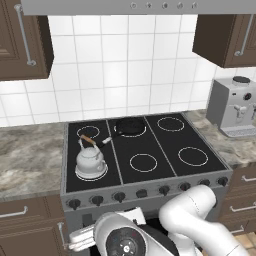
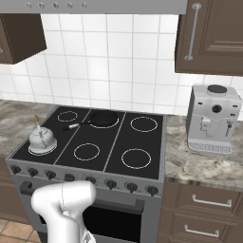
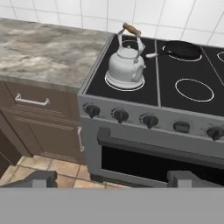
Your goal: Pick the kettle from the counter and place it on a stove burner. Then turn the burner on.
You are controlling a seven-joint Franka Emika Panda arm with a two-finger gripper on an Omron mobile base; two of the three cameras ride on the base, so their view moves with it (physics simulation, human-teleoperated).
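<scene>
The gripper hangs low in front of the oven door. Its two dark tips stand wide apart, with nothing between them.

The kettle already sits on the front left stove burner, so the step in hand looks like turning that burner on. To do it well, the arm should rise to the row of dark knobs on the stove's front panel. It is hard to tell which knob goes with that ring; one of the left ones is a fair guess. The tips should close around that knob and turn it slowly.

The kettle is small, round and shiny grey. It stands upright and has a domed lid and a brown wooden handle arched over the top. A black frying pan sits behind it, near but apart. The grey-brown counter lies to the stove's left.
</scene>
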